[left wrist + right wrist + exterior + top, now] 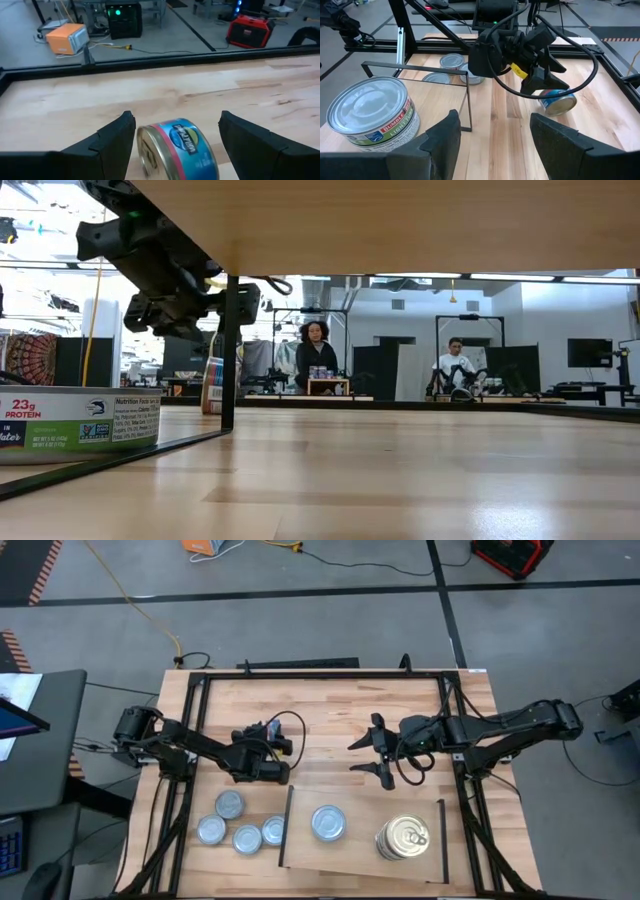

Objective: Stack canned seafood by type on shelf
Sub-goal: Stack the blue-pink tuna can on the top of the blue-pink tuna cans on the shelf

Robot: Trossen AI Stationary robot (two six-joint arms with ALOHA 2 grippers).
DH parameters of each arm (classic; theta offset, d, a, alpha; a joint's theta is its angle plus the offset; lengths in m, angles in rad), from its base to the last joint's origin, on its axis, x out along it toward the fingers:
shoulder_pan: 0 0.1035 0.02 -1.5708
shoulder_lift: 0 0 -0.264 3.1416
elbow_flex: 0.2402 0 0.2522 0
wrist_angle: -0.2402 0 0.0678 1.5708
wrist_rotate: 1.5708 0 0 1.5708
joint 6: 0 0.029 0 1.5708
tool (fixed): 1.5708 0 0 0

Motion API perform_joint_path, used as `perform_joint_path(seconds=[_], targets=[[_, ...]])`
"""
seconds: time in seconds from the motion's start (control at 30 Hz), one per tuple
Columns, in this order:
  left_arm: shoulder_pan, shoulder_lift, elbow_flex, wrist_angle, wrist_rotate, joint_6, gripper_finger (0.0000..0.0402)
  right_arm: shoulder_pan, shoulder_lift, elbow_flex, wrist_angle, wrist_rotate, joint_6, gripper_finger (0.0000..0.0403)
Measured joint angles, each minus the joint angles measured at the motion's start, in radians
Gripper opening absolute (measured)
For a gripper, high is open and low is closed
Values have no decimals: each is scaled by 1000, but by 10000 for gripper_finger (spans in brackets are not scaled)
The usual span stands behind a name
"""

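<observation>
Lying on its side between our left gripper's [175,137] spread fingers [112,142], the tin [177,150] showed a blue label, a pink band and a gold rim; whether either finger touched it we could not tell. Beside the shelf [300,865], that gripper sat low over the tabletop [150,95]. Our right gripper [492,130] hovered with fingers [440,135] apart and nothing between them, a silvery-lidded tin [370,117] on the shelf below.

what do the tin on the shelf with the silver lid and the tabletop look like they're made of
The silver-lidded tin looks like metal: its lid is shiny, with pressed concentric rings, and a printed paper or film label wraps its side. The tabletop looks like pale wood with a smooth finish: narrow plank strips with visible grain.
</observation>
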Motion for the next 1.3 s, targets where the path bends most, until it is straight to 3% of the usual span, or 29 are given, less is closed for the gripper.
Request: perform_joint_path(seconds=[0.27,0.43,0.63,0.8,1.03,1.13,1.3], targets=[[32,3,0,4,-38,-13,274,0,0,0,1,0,0,265],[79,77,0,64,-21,38,274,0,0,0,1,0,0,265],[126,177,3,77,-19,-54,274,9,0,0,0,0,-1,265],[135,228,-5,35,46,-82,274,13,0,0,-1,0,-5,265],[98,229,3,-18,36,-111,274,13,0,0,-2,0,-5,265],[82,220,47,-116,37,-84,274,13,0,0,-2,0,-6,265],[80,208,171,-482,128,-85,274,13,0,0,-2,0,-8,265]])
